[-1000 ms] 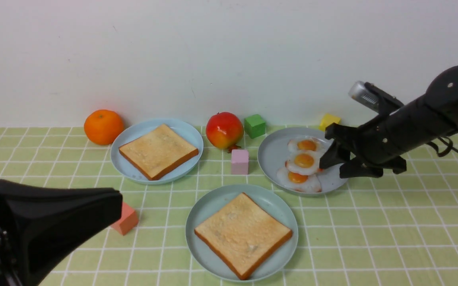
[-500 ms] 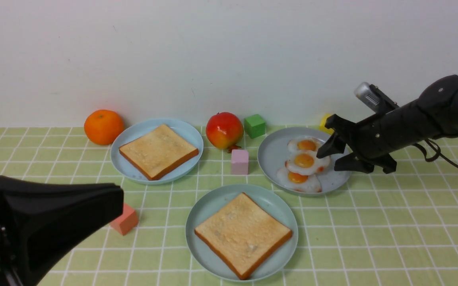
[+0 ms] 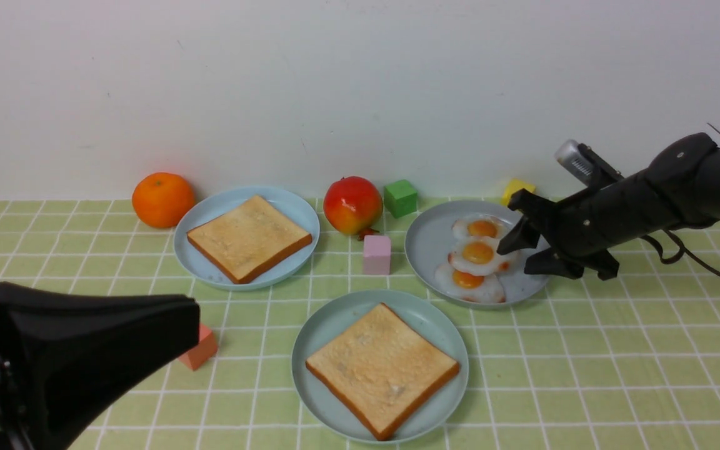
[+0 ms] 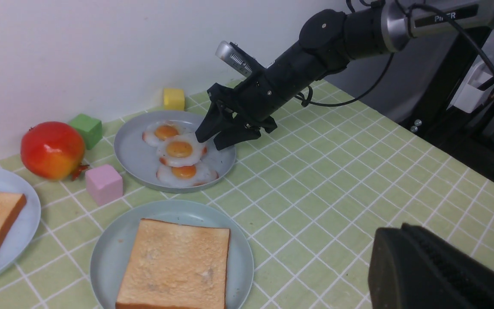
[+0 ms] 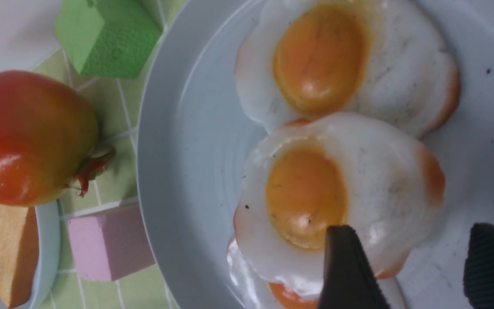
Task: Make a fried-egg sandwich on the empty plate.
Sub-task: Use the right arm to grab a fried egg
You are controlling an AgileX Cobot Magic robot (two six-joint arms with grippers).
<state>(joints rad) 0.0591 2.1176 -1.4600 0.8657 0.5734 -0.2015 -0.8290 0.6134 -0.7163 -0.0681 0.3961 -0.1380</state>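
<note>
Fried egg (image 3: 477,255): middle of three on the grey plate (image 3: 421,250). Front view: you see the right gripper (image 3: 516,261) spread wide, empty, at that plate's right rim; left gripper (image 3: 182,328) shut, well apart from it. Left wrist: same wide jaws beside the egg. Right wrist: one fingertip (image 5: 343,257) overlaps the egg's white.

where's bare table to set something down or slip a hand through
Widest bare patch: right of the teal plate, in front of the right gripper. Another lies between the orange and salmon cube. Crowded: pomegranate, pink cube and grey plate sit close together.
</note>
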